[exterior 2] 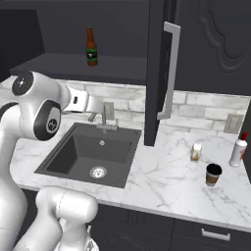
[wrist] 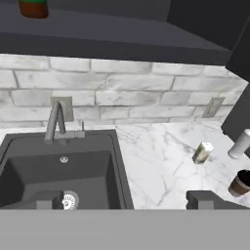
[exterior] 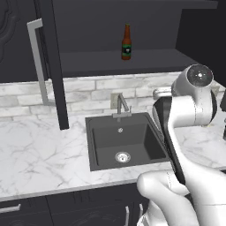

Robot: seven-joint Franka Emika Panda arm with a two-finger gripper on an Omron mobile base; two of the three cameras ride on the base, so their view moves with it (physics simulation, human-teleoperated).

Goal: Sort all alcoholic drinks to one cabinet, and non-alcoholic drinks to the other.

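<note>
A brown beer bottle (exterior: 126,42) (exterior 2: 91,46) stands on the dark shelf (exterior: 132,59) of the open cabinet, whose narrow door (exterior 2: 156,73) carries a long silver bar handle (exterior 2: 169,68). On the marble counter right of the sink stand a pale carton (exterior 2: 196,152) (wrist: 202,152), a brown paper cup with a black lid (exterior 2: 213,175) (wrist: 240,183) and a white bottle with a red cap (exterior 2: 238,149) (wrist: 240,145). My gripper (wrist: 124,202) hangs open over the sink, holding nothing, well left of the three drinks and below the shelf.
A dark sink (exterior: 123,141) (exterior 2: 88,157) with a faucet (wrist: 56,122) lies below the hand. A white brick backsplash with an outlet (exterior 2: 231,123) runs behind the counter. A dark panel edge (wrist: 239,112) rises at the far right beside the white bottle.
</note>
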